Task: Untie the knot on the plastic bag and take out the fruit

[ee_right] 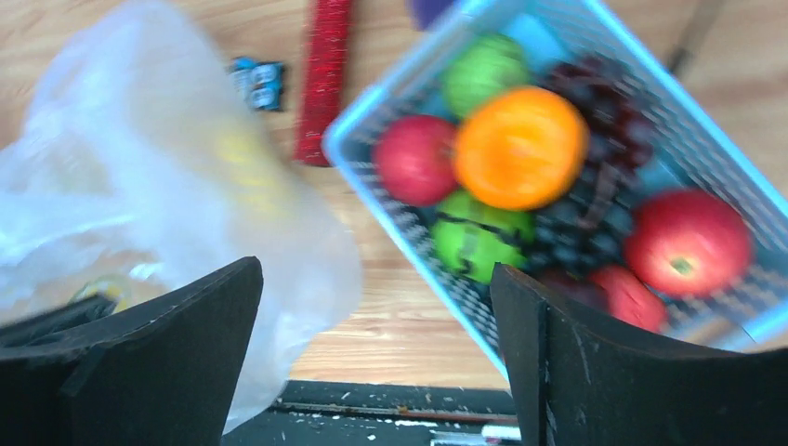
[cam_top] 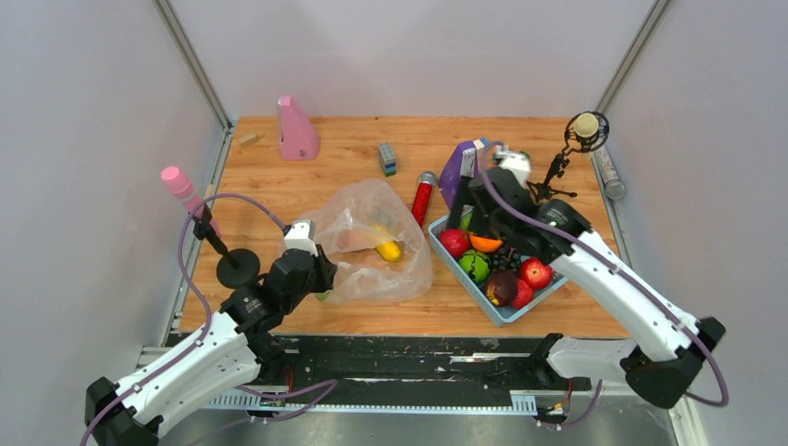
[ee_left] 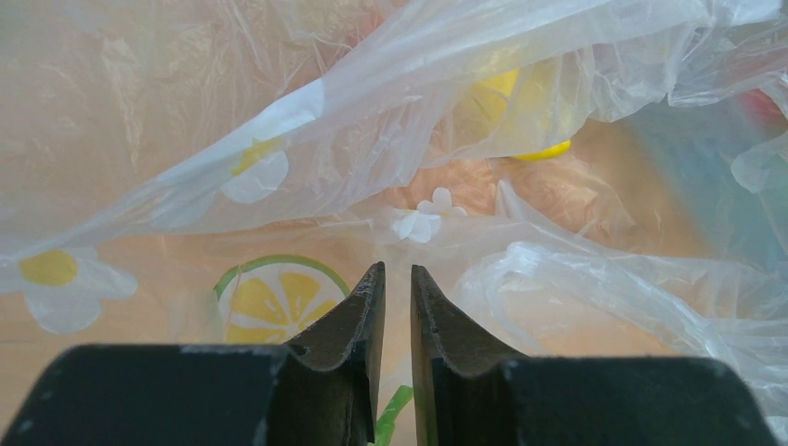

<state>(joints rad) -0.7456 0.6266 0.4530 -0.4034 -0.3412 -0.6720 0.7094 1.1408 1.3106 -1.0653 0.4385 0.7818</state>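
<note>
Top external view: we see a clear, flower-printed plastic bag (cam_top: pixel 372 214) slumped on the table (cam_top: pixel 279 177) straight ahead of the left gripper (cam_top: pixel 322 275). The film lies right at the gripper's fingertips. We cannot find the knot in any view. The film looks loose and layered, so we judge the neck undone and the step in hand to be taking out the fruit.

Inside the bag, beyond the left gripper and a little to its right, lie a yellow banana (cam_top: pixel 388 249) and a peach-coloured fruit (cam_top: pixel 351 240). An orange piece (ee_right: pixel 520 147) sits in the blue tray (cam_top: pixel 506 318), ahead and to the right of the right gripper (ee_right: pixel 374 269).

From the left wrist, the left gripper's jaws show only a thin slit between them and nothing gripped. The film lies just past their tips. The right gripper's jaws stand wide apart and empty above the tray's corner nearest the bag, with the bag off to its left.

The banana's long axis seems to run crossways to the left gripper's line of reach, though the film blurs its ends. The bag's mouth seems to face the left gripper, though we cannot be sure.

Next, we judge, the left gripper needs to pinch the film to steady the mouth, while the right gripper swings left and takes the banana across its narrow width.
</note>
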